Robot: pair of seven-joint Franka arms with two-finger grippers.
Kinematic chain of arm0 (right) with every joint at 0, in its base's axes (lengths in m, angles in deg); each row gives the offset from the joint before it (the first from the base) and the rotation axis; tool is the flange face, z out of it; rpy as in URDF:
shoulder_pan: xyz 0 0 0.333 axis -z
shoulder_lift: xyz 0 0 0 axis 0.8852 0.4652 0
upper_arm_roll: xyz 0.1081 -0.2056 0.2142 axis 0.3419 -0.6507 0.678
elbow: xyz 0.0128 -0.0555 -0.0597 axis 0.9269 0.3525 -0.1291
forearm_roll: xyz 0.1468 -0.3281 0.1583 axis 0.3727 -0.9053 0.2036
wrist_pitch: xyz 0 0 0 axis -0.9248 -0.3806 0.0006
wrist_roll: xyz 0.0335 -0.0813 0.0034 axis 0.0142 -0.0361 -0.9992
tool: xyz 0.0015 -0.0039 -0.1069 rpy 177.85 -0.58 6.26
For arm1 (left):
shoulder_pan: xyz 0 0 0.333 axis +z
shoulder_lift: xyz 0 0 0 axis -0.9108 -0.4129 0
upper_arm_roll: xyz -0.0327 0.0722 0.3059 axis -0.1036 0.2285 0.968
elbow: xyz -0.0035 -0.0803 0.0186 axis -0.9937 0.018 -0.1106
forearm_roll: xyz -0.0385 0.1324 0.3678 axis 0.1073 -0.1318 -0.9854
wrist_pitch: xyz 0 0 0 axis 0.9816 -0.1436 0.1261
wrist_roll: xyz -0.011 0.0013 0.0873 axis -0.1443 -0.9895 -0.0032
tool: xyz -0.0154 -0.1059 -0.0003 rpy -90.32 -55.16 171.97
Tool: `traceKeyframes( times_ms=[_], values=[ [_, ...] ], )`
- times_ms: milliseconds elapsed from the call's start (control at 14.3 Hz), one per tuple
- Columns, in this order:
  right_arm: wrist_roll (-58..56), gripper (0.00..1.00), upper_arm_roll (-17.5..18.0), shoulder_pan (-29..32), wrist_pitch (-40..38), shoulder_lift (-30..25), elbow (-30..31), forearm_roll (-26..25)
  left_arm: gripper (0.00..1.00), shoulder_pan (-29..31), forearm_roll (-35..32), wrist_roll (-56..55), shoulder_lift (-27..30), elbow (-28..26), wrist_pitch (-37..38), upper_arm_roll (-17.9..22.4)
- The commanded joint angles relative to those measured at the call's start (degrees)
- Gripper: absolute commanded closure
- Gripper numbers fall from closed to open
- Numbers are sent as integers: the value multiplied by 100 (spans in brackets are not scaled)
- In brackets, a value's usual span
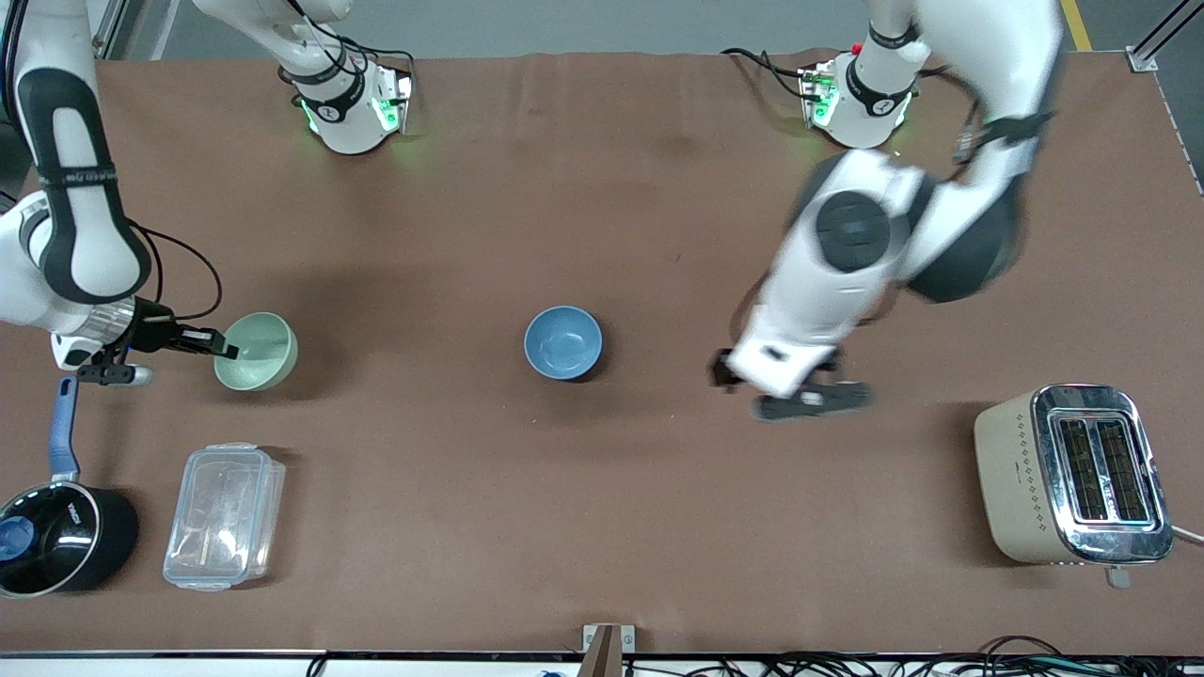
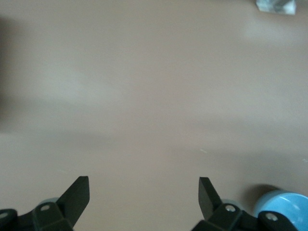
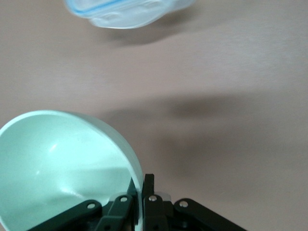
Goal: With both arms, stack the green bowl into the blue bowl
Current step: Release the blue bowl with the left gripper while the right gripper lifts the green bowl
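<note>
The pale green bowl [image 1: 259, 351] is toward the right arm's end of the table and sits tilted. My right gripper [image 1: 222, 346] is shut on its rim, one finger inside and one outside; the right wrist view shows the bowl [image 3: 57, 163] and the pinching gripper [image 3: 141, 185]. The blue bowl [image 1: 562, 342] stands upright and empty at the table's middle. My left gripper [image 1: 788, 387] is open and empty over bare table between the blue bowl and the toaster. In the left wrist view its fingers [image 2: 77, 196] are spread wide and the blue bowl [image 2: 284, 208] shows at the edge.
A clear plastic lidded container [image 1: 224, 515] lies nearer the front camera than the green bowl, and shows in the right wrist view [image 3: 127, 9]. A black saucepan with a blue handle [image 1: 56, 531] stands beside it. A beige toaster [image 1: 1072, 475] stands at the left arm's end.
</note>
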Motion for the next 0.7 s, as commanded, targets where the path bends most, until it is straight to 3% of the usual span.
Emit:
traceKeyframes(
  times_ms=[0, 279, 419, 628],
  values=[
    [1316, 100, 699, -4, -132, -523, 216, -473, 0, 814, 24, 1060, 507, -76, 375, -98],
    [3397, 100, 1947, -4, -185, -761, 243, -579, 0, 1589, 191, 1967, 1193, -93, 1183, -107],
    [4689, 100, 2676, 4, -116, -744, 234, -1043, 0, 1905, 446, 2161, 1475, -102, 1675, -116],
    [5921, 100, 3521, -22, 305, -682, 225, -1150, 0, 1916, 517, 2258, 1757, -120, 2029, -72]
  ],
)
